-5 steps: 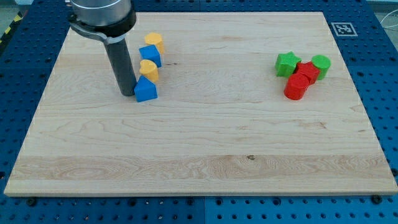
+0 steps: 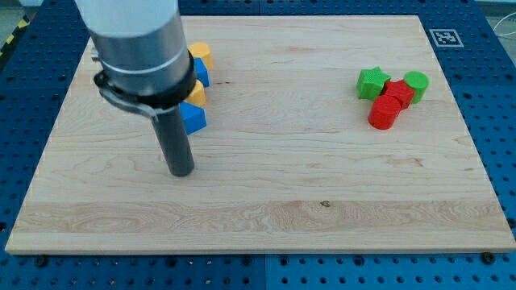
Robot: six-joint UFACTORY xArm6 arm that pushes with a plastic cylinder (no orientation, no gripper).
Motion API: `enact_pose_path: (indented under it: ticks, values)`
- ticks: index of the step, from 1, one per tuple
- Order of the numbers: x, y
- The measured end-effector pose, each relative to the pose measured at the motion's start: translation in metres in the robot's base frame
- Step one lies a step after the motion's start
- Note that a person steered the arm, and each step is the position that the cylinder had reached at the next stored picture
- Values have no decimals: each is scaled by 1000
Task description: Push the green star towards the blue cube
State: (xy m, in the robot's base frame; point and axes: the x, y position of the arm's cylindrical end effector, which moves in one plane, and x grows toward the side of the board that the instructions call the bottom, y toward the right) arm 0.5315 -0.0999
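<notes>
**Green star not yet reached, tip across the table from it**

Blue perforated benching surrounds a pale wooden table [image 2: 266, 193] that fills most of the view. On the view's right sits a tight cluster: the green star [image 2: 372, 83] at its left edge, a green cylinder [image 2: 416, 82] at its right, and two red blocks, one [image 2: 399, 92] between the greens and one [image 2: 384, 112] just below, all touching or nearly so. On the view's left, partly hidden behind the arm's grey body, lie a blue cube [image 2: 193, 118], a second blue block [image 2: 201, 72], and two yellow blocks [image 2: 200, 54] [image 2: 195, 93] whose shapes I cannot make out.

The end effector is a bare dark rod with nothing to open or close; my tip [image 2: 181, 172] rests on the table just below the left group, near the second blue block and well apart from the green star.

By my judgement the task is barely begun. The star lies in its cluster, far from the blue cube. The tip has yet to cross to the star's right side and push it leftward, ideally without dragging the red blocks along.
</notes>
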Motion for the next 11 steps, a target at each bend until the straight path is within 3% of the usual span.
enact_pose_path:
  ticks: [1, 4, 9, 11]
  values:
    - [10, 26]
    - [-32, 139]
    - [-167, 184]
    - [-179, 247]
